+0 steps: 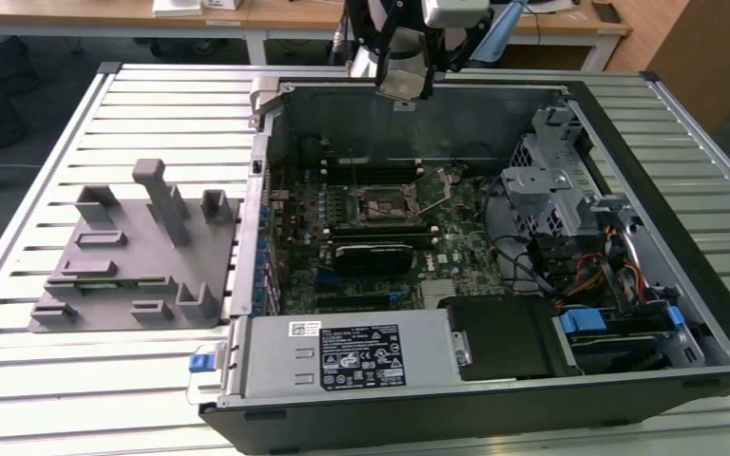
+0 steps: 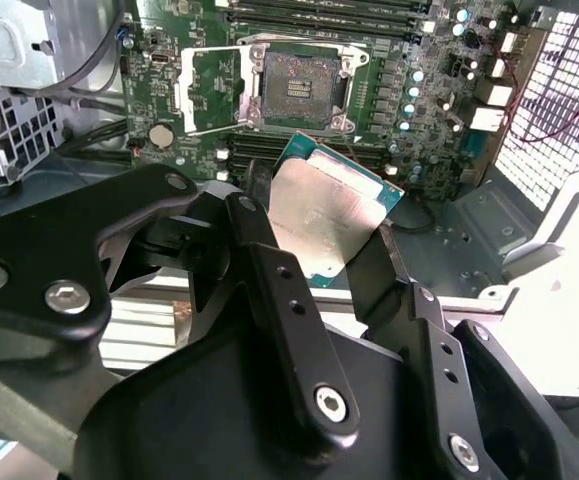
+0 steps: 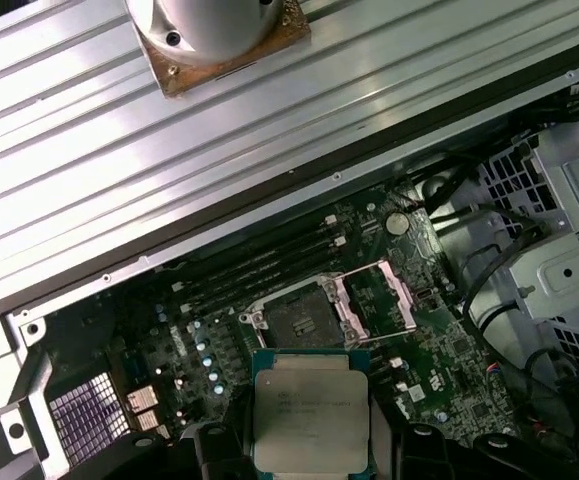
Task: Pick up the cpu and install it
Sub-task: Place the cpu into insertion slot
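Case [image 1: 467, 418] lies open around the socket [image 1: 384, 202], which sits on the green board [image 1: 467, 242] with its metal frame flipped up. You have the gripper [image 2: 319, 225] raised well clear of the socket, its fingers [image 2: 387, 268] pinching the cpu [image 2: 334, 215] by two opposite edges. The cpu's silver face shows, apart from the socket.
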Tool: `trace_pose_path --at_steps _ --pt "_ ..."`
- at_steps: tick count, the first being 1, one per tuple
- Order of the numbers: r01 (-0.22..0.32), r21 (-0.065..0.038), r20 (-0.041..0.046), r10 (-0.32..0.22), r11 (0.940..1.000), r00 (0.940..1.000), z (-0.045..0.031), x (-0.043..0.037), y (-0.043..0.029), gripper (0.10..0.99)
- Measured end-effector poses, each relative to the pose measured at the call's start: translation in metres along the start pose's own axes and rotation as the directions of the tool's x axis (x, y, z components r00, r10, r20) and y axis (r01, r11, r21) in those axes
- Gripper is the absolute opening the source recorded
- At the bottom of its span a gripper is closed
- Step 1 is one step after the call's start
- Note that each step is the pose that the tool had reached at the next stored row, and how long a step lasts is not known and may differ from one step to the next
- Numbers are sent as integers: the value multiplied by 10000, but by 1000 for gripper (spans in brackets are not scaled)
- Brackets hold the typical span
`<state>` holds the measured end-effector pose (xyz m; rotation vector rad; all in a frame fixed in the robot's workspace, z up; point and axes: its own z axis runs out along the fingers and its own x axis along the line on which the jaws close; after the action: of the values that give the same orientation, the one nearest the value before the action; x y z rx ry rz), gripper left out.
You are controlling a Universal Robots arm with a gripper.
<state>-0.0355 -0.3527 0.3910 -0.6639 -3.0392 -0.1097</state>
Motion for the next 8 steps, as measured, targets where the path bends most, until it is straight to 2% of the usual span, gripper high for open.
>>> trace_pose_path --at_steps 8 --pt "-312 -14 19 312 9995 9995 2 0 0 545"
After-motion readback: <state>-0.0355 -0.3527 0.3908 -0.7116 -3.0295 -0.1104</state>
